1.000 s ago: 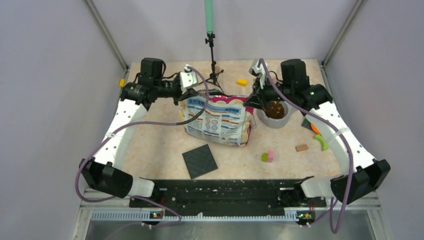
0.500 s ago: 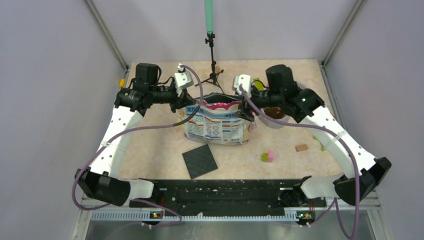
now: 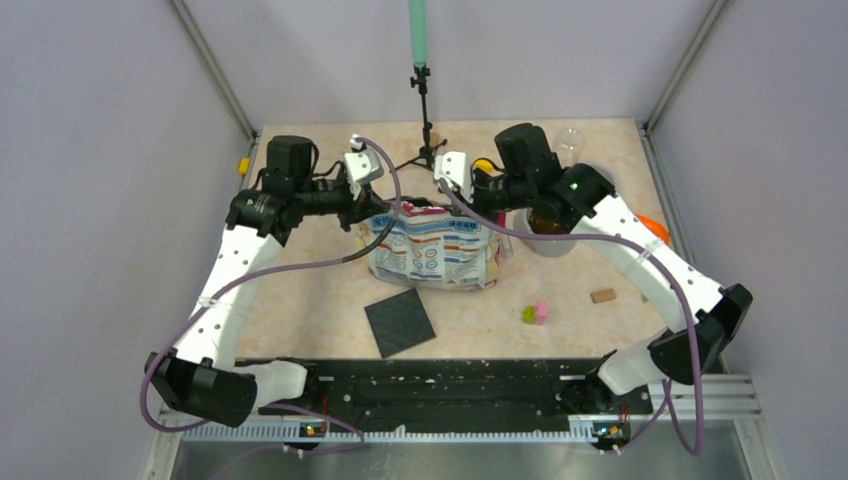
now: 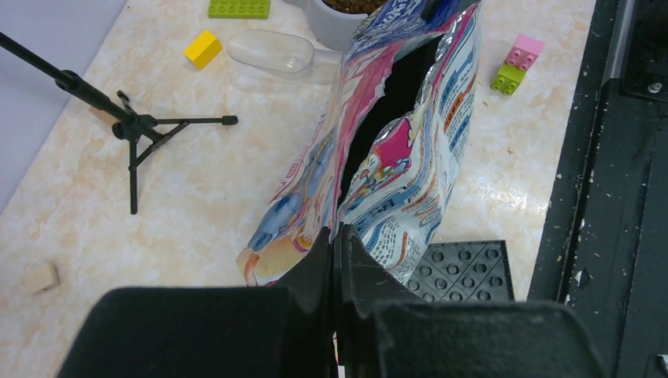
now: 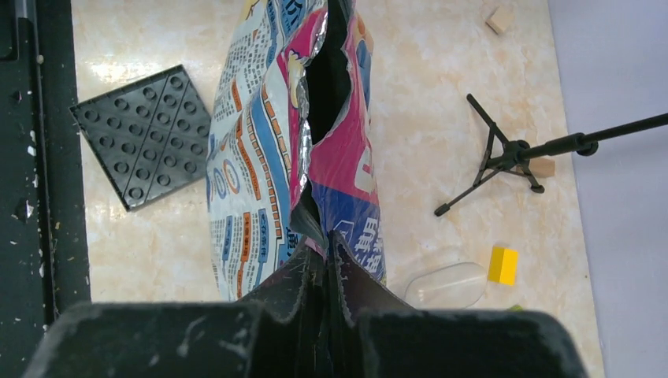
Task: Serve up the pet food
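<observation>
The glossy pink-and-blue pet food bag [image 3: 432, 247] stands upright mid-table with its top torn open. My left gripper [image 3: 368, 208] is shut on the bag's left top edge, as the left wrist view [image 4: 335, 236] shows. My right gripper [image 3: 479, 205] is shut on the bag's right top edge, as the right wrist view [image 5: 324, 240] shows. The bag's mouth [image 5: 327, 87] gapes dark between them, and its contents are hidden. A white bowl [image 3: 551, 243] with brown kibble [image 3: 546, 219] sits right of the bag, partly under my right arm.
A clear plastic scoop [image 4: 272, 51] lies behind the bag near a yellow block [image 4: 202, 48]. A black studded plate [image 3: 399, 322] lies in front. Green and pink blocks [image 3: 535, 314] and a brown block [image 3: 603, 295] lie at the right. A black tripod [image 3: 428, 150] stands at the back.
My right gripper moved a little left, staying shut on the bag's right top edge. My left arm shifted slightly. The bag now stands straighter.
</observation>
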Robot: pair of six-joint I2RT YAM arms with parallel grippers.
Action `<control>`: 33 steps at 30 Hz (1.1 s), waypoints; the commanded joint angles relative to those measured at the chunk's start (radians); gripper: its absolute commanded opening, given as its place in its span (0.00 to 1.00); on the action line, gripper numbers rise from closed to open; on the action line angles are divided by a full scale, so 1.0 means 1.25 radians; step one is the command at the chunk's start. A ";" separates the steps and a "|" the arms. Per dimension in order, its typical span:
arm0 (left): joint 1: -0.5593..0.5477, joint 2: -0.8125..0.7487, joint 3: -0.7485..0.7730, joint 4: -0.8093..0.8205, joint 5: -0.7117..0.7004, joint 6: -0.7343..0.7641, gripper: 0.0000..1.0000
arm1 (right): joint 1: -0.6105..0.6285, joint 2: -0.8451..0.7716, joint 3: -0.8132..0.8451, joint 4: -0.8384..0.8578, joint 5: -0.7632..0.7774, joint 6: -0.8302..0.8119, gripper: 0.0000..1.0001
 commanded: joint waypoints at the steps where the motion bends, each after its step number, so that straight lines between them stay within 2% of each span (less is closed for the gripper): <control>1: 0.006 -0.051 -0.019 0.046 -0.007 0.009 0.10 | 0.004 -0.033 0.024 0.050 0.029 -0.007 0.00; 3: 0.004 -0.055 -0.026 0.061 -0.012 0.015 0.35 | 0.002 -0.062 0.006 0.068 0.003 -0.004 0.00; 5: 0.002 -0.054 -0.023 0.076 0.015 0.017 0.52 | -0.003 -0.084 -0.002 0.077 -0.035 0.005 0.00; 6: -0.003 -0.051 -0.018 0.082 0.032 0.018 0.67 | -0.007 -0.088 0.000 0.077 -0.052 0.014 0.00; 7: -0.011 -0.048 -0.013 0.093 0.043 0.017 0.73 | -0.012 -0.092 0.004 0.079 -0.072 0.024 0.00; 12: -0.085 -0.015 -0.003 0.136 0.032 0.032 0.76 | -0.032 -0.101 0.000 0.106 -0.141 0.059 0.00; 16: -0.124 0.036 0.025 0.087 -0.009 0.072 0.76 | -0.035 -0.099 0.001 0.105 -0.148 0.067 0.00; 19: -0.131 0.046 0.028 0.089 0.036 0.075 0.76 | -0.037 -0.108 -0.012 0.114 -0.152 0.077 0.00; 21: -0.133 0.049 0.026 0.100 0.053 0.073 0.73 | -0.038 -0.113 -0.026 0.124 -0.152 0.085 0.00; 23: -0.133 0.050 0.029 0.101 0.051 0.072 0.66 | -0.040 -0.115 -0.032 0.128 -0.153 0.092 0.00; 24: -0.133 0.052 0.032 0.097 0.047 0.072 0.56 | -0.041 -0.114 -0.034 0.127 -0.154 0.093 0.00; 25: -0.133 0.054 0.035 0.090 0.045 0.070 0.43 | -0.041 -0.113 -0.034 0.124 -0.154 0.093 0.00; 27: -0.132 0.052 0.042 0.090 0.041 0.054 0.03 | -0.041 -0.112 -0.034 0.115 -0.150 0.091 0.00; 28: -0.132 0.047 0.038 0.096 0.037 0.037 0.00 | -0.041 -0.111 -0.033 0.107 -0.146 0.089 0.00; 33: -0.129 0.014 -0.018 0.143 0.032 0.000 0.00 | -0.041 -0.102 -0.032 0.060 -0.127 0.072 0.00</control>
